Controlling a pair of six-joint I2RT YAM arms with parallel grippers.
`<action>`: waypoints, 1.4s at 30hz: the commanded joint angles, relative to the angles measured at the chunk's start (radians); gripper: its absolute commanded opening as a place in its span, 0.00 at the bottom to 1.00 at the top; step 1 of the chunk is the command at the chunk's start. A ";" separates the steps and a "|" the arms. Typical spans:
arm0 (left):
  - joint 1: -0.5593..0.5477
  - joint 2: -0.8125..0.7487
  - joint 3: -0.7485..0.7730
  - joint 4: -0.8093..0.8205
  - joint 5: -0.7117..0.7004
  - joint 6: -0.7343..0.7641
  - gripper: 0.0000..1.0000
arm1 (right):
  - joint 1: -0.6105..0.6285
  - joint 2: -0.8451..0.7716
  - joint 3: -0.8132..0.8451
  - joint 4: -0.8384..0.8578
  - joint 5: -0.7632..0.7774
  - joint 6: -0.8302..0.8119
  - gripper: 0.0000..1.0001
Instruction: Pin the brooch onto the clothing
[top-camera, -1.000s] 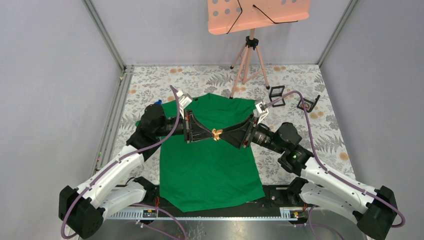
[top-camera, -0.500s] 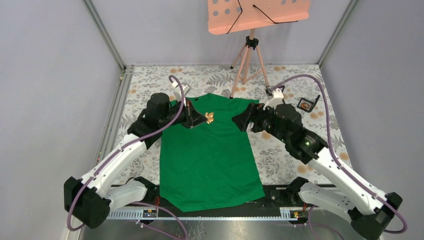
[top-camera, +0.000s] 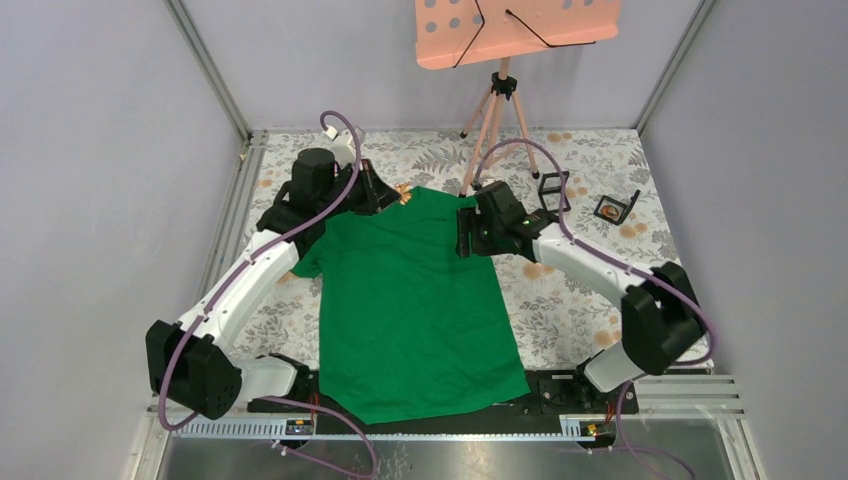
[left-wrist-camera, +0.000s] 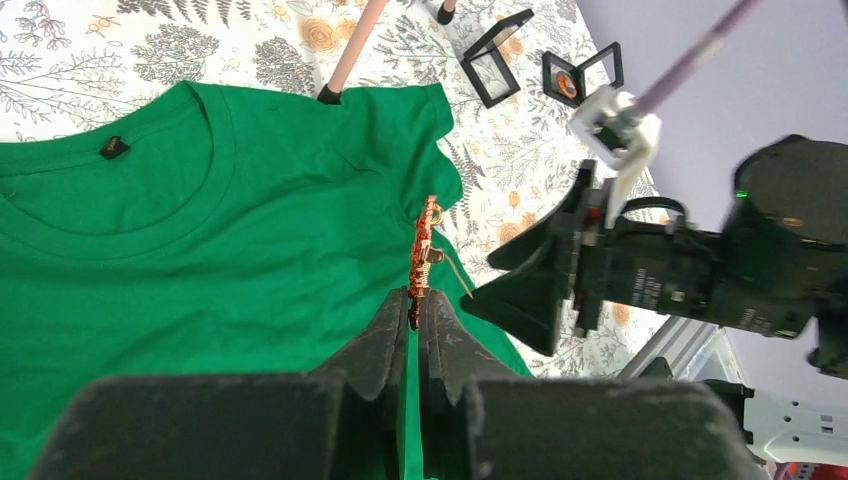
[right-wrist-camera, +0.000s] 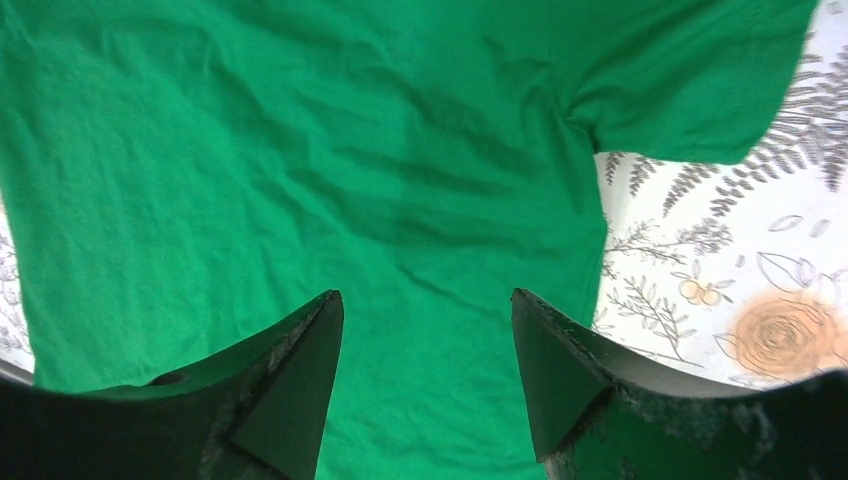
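Note:
The bright green T-shirt (top-camera: 415, 290) lies flat on the floral cloth, neck at the far end; it also shows in the left wrist view (left-wrist-camera: 200, 240) and the right wrist view (right-wrist-camera: 300, 150). My left gripper (top-camera: 393, 197) is shut on a small gold and red brooch (top-camera: 404, 194) and holds it above the shirt's collar; in the left wrist view the brooch (left-wrist-camera: 425, 255) sticks out past the fingertips with its pin free. My right gripper (top-camera: 465, 232) is open and empty over the shirt's right shoulder, and it shows open in its own view (right-wrist-camera: 428, 305).
A pink music stand on a tripod (top-camera: 497, 110) stands behind the shirt. Two small open black boxes (top-camera: 553, 186) (top-camera: 612, 208) lie at the back right, one holding something orange. A metal rail (top-camera: 225, 240) runs along the left side.
Both grippers have moved apart and toward the far end. The left one carried the brooch from the chest up to the collar. The right one let go, opened and swung to the right shoulder.

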 joint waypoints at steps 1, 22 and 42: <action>0.011 -0.040 -0.015 0.051 -0.031 0.014 0.00 | 0.003 0.091 0.030 0.039 -0.067 -0.003 0.68; 0.032 -0.085 -0.036 0.062 0.061 -0.017 0.00 | 0.226 0.308 0.056 -0.016 0.207 0.031 0.55; 0.032 -0.083 -0.040 0.073 0.078 -0.030 0.00 | 0.312 0.315 -0.016 -0.016 0.306 0.064 0.16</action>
